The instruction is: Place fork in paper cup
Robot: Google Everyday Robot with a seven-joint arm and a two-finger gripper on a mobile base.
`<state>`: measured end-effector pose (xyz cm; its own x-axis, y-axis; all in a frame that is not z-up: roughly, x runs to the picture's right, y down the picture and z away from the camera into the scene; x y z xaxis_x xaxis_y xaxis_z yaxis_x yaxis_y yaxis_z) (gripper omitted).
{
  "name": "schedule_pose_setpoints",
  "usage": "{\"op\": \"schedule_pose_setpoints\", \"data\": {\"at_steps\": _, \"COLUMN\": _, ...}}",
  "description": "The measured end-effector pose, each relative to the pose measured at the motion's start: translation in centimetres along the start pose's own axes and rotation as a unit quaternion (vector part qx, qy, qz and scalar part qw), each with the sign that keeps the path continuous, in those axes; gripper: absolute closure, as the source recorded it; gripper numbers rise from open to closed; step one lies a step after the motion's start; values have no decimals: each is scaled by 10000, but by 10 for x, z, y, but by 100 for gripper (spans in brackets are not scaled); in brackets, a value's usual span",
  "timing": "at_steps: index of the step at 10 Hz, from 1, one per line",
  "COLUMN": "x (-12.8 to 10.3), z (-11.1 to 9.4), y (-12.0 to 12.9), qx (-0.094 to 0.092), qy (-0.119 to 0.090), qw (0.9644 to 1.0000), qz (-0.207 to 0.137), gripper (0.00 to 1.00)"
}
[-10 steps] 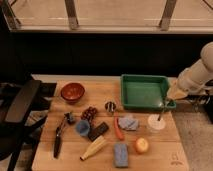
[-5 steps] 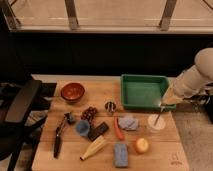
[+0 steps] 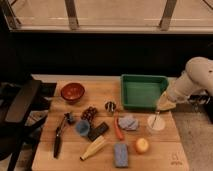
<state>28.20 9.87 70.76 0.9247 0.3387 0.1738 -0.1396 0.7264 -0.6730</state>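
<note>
The white paper cup (image 3: 155,124) stands on the wooden table (image 3: 105,150), to the right, just in front of the green bin. The thin silver fork (image 3: 157,118) stands nearly upright with its lower end inside the cup. Its upper end reaches the tip of my gripper (image 3: 164,106). The gripper hangs just above and slightly right of the cup, on the pale arm that comes in from the right.
A green bin (image 3: 144,91) sits behind the cup. Left of the cup lie a grey cloth (image 3: 129,122), a carrot (image 3: 118,128), a small metal cup (image 3: 110,106), a blue cup (image 3: 82,127), a red bowl (image 3: 72,92) and a black-handled knife (image 3: 56,145). An orange fruit (image 3: 141,145), a blue sponge (image 3: 120,153) and a corn cob (image 3: 94,148) lie in front.
The gripper and arm have moved left and down, closer over the paper cup. The fork has moved down and left with the gripper.
</note>
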Motion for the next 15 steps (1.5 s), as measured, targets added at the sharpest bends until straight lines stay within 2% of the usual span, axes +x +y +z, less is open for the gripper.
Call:
{"op": "schedule_pose_setpoints", "data": {"at_steps": 2, "x": 0, "z": 16, "y": 1, "qx": -181, "qy": -63, "qw": 9998, "qz": -8, "gripper": 100}}
{"op": "schedule_pose_setpoints", "data": {"at_steps": 3, "x": 0, "z": 22, "y": 2, "qx": -257, "qy": -87, "qw": 9996, "qz": -3, "gripper": 96}}
{"op": "schedule_pose_setpoints", "data": {"at_steps": 6, "x": -2, "z": 34, "y": 2, "qx": -416, "qy": -144, "qw": 9990, "qz": -29, "gripper": 68}}
{"op": "schedule_pose_setpoints", "data": {"at_steps": 7, "x": -3, "z": 36, "y": 3, "qx": -451, "qy": -165, "qw": 9988, "qz": -47, "gripper": 55}}
{"op": "schedule_pose_setpoints", "data": {"at_steps": 10, "x": -6, "z": 39, "y": 6, "qx": -527, "qy": -222, "qw": 9983, "qz": -119, "gripper": 27}}
{"op": "schedule_pose_setpoints", "data": {"at_steps": 11, "x": -9, "z": 40, "y": 6, "qx": -542, "qy": -243, "qw": 9981, "qz": -151, "gripper": 20}}
{"op": "schedule_pose_setpoints", "data": {"at_steps": 15, "x": -9, "z": 40, "y": 6, "qx": -540, "qy": -244, "qw": 9981, "qz": -152, "gripper": 20}}
